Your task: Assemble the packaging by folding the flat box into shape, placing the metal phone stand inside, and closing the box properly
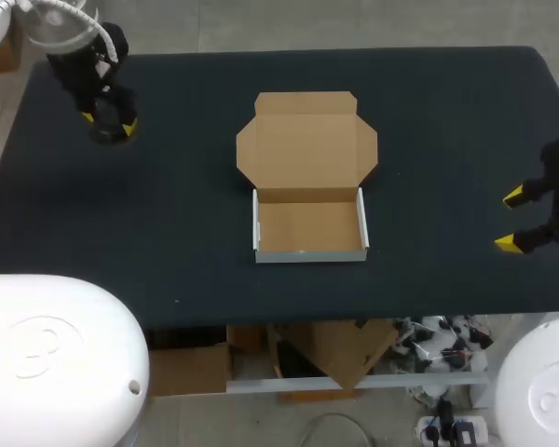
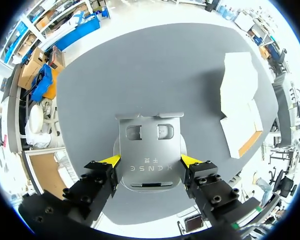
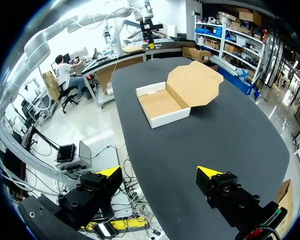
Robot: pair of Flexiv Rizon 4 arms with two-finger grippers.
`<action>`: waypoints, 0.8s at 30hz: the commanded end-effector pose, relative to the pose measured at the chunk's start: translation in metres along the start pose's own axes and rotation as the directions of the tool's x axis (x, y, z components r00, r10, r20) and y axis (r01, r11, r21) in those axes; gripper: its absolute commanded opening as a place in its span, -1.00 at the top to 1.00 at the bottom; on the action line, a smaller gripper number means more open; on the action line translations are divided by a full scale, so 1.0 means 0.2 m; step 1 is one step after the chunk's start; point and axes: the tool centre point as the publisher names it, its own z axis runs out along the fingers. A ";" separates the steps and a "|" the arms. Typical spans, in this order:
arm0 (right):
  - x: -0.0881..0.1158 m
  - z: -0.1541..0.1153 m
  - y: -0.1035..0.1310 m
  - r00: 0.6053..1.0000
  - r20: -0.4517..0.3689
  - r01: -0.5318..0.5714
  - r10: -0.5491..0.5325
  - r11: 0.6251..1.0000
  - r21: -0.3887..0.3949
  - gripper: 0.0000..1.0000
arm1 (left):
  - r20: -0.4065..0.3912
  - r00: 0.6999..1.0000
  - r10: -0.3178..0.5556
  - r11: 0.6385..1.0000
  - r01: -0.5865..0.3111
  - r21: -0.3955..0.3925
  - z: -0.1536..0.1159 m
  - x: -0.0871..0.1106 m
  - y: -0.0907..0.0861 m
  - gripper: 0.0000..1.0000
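Metal fills the lower middle of the left wrist view. The metal phone stand (image 2: 149,150) is held up above the dark table (image 1: 168,205) between the yellow tips of the left gripper (image 2: 151,161). One finger presses each side edge, so I judge the stand to be clamped. In the head view this gripper stands at the far left corner of the table, pointing down, and its own body hides the stand there.

From that corner the box (image 1: 309,254) lies toward the table's middle, off to the robot's right and somewhat nearer the robot, well apart from the gripper. It is already folded into a shallow tray with its mouth facing up and nothing inside. The tray's longer side runs across the table from left to right. Its lid (image 1: 307,144) is hinged on the far edge and lies back flat, away from the robot. Carried straight from the left, the stand would come in over a short side wall of the tray and not have to pass over the lid.

The right gripper (image 1: 511,220) hangs at the right edge of the table, about level with the tray and also well apart from it. Its fingers are spread wide with nothing between them. As the left arm has the stand, I judge the coming carry to be its job.
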 end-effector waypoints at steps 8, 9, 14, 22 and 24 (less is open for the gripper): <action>0.00 0.00 0.00 1.000 0.001 0.001 -0.001 1.000 -0.003 -1.00 | 0.042 0.999 0.019 0.997 -0.022 0.079 -0.09 0.18 0.11 1.00; 0.00 0.00 0.00 1.000 0.001 0.001 -0.001 1.000 -0.003 -1.00 | 0.042 0.999 0.024 0.996 -0.027 0.081 -0.09 0.20 0.11 1.00; 0.00 0.00 0.00 1.000 0.001 0.001 -0.001 1.000 -0.003 -1.00 | 0.050 0.998 0.047 0.995 -0.052 0.088 -0.10 0.30 0.12 1.00; 0.00 0.00 0.00 1.000 0.001 0.001 -0.001 1.000 -0.003 -1.00 | 0.046 0.994 0.102 0.991 -0.105 0.087 -0.10 0.45 0.12 1.00; 0.00 0.00 0.00 1.000 0.001 0.001 -0.001 1.000 -0.003 -1.00 | 0.041 0.992 0.118 0.989 -0.121 0.085 -0.10 0.49 0.12 1.00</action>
